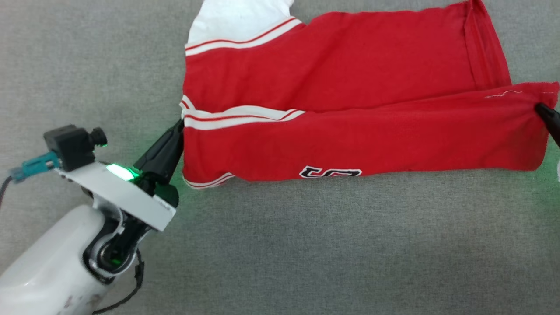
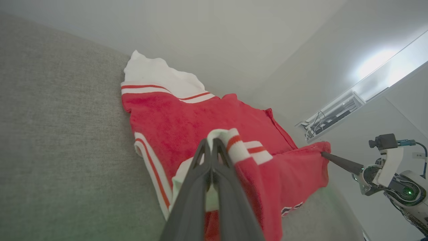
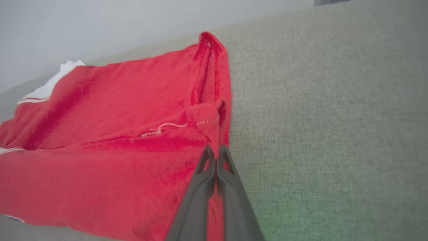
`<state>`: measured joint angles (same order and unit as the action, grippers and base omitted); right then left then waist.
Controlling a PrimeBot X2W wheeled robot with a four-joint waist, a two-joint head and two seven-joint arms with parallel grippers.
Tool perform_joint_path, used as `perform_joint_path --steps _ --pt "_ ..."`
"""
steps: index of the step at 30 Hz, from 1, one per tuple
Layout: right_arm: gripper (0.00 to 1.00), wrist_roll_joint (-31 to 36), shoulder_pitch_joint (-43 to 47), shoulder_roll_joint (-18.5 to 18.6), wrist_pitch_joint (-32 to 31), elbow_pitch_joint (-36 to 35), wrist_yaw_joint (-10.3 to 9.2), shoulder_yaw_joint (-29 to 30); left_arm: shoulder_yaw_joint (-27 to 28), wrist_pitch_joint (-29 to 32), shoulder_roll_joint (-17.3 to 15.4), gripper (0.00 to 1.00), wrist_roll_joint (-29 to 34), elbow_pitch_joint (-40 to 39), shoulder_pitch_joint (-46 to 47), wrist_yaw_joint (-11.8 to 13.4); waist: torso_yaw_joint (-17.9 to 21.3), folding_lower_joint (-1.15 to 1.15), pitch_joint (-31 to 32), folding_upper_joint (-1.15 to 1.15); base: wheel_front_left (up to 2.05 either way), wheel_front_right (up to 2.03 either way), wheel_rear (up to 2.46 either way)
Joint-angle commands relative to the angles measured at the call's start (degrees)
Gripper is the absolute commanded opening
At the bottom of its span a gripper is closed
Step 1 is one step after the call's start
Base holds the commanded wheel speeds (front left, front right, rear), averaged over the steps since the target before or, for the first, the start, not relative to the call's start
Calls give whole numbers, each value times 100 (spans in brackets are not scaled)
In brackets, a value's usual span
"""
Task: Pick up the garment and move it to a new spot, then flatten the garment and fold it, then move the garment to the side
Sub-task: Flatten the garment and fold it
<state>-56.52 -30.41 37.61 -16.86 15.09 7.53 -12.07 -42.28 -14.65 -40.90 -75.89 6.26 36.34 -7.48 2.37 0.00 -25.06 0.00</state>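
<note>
- Left tool [image 1: 178, 126], at the garment's 9 o'clock edge: its two dark fingers are pinched together on the end of a striped trim band [image 1: 240, 116]. The left wrist view shows the band raised a little in the pinch.
- The garment [image 1: 350, 109], a red T-shirt, lies on a grey cloth-covered tabletop [image 1: 306, 240] with its length running from 9 to 3 o'clock. Its near half is folded up over the middle. A white sleeve [image 1: 236, 19] sticks out at 11 o'clock, and a small white-edged black print [image 1: 330, 172] sits on the 6 o'clock edge.
- Handling, as a judgement: the cloth looks soft, light and limp. It would sag and wrinkle between holds, and it can be pulled but not pushed. The best holds are corners, hems and the firmer trim bands, taken at both ends together with the cloth kept taut.
- Right tool [image 1: 542, 109], at 3 o'clock: its fingers are closed on the hem corner of the folded layer, just beside a loose white thread.
</note>
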Motion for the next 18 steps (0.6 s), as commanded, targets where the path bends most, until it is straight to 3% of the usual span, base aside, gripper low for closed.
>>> perform_joint_path --steps 1,11,12,13,14,15,16,17,18 --pt "0 25 -132 -74 74 155 -9 -71 -16 -31 97 0 25 166 109 6 26 0 -100 0 0 0 0" --pt "0 105 -616 -133 589 933 -9 -828 -528 -35 448 0 389 1523 583 7 -18 0 -266 0 0 0 0" --pt "0 100 -645 -140 623 974 -9 -903 -603 -35 450 5 427 1605 624 8 -13 0 -259 0 0 0 0" --pt "0 110 -678 -141 667 1000 -9 -1003 -671 -36 457 16 439 1684 662 8 -5 0 -244 0 0 0 0" --pt "0 139 -707 -127 723 1036 -9 -1090 -716 -37 462 40 439 1729 707 8 -2 0 -218 0 0 0 0" --pt "10 170 -727 -108 799 1065 -9 -1155 -760 -38 443 78 455 1753 755 8 -3 0 -182 0 0 0 0" --pt "64 198 -736 -91 885 1107 -9 -1207 -814 -39 412 100 477 1757 806 8 -6 0 -141 0 0 0 0" --pt "100 212 -736 -73 970 1144 -9 -1244 -868 -39 367 100 506 1744 858 8 -13 0 -92 0 0 0 0" --pt "100 233 -724 -47 1057 1182 -9 -1274 -937 -37 310 100 560 1718 907 8 -24 0 -41 0 0 0 0"
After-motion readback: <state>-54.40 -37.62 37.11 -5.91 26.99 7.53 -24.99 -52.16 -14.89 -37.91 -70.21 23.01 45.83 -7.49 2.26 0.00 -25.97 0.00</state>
